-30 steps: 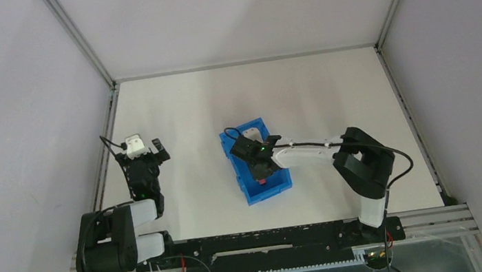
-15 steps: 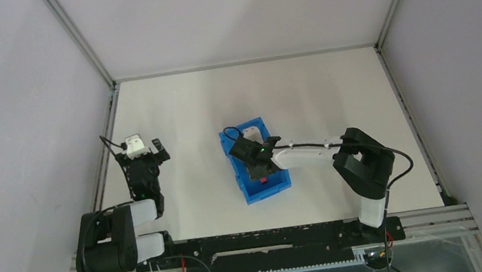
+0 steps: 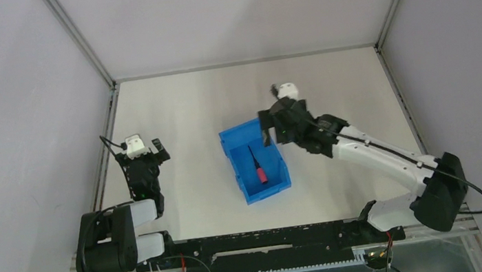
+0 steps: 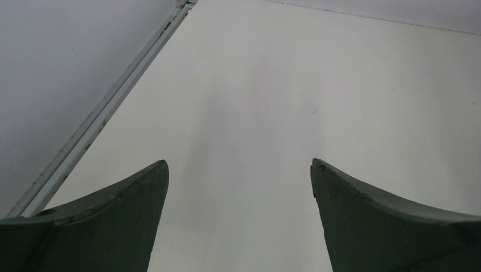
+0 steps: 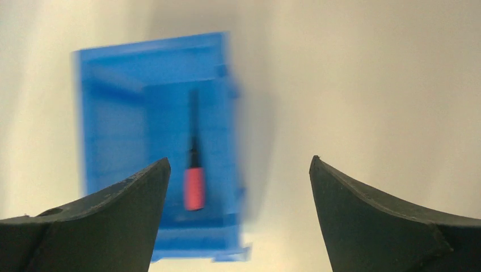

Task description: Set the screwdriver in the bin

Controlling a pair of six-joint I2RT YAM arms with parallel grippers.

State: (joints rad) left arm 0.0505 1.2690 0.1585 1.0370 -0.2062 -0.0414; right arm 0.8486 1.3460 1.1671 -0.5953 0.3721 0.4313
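We are noting that the screwdriver (image 3: 258, 166) is now lying loose on the floor of the bin (image 3: 236, 136). Its red handle is pointing toward the near end and its black shaft toward the far wall. The right gripper (image 3: 269, 124) is standing with its jaws spread wide and nothing between them. Its wrist view is looking down past both fingers at the bin and is smeared by motion, so we are judging that the arm is travelling. We are reading the release as done and the task as effectively complete. What remains is clearing the arm away.

Comparing with a second ago, the right gripper was then down inside the bin, covering the tool. Half a second ago it was still over the bin interior. It is now sitting off the bin's far right corner, with its arm stretching out toward the right side of the table (image 3: 179, 109). The bin is keeping its place and angle. The left gripper (image 4: 238, 164) is resting where it was, jaws parted, empty, over bare table.
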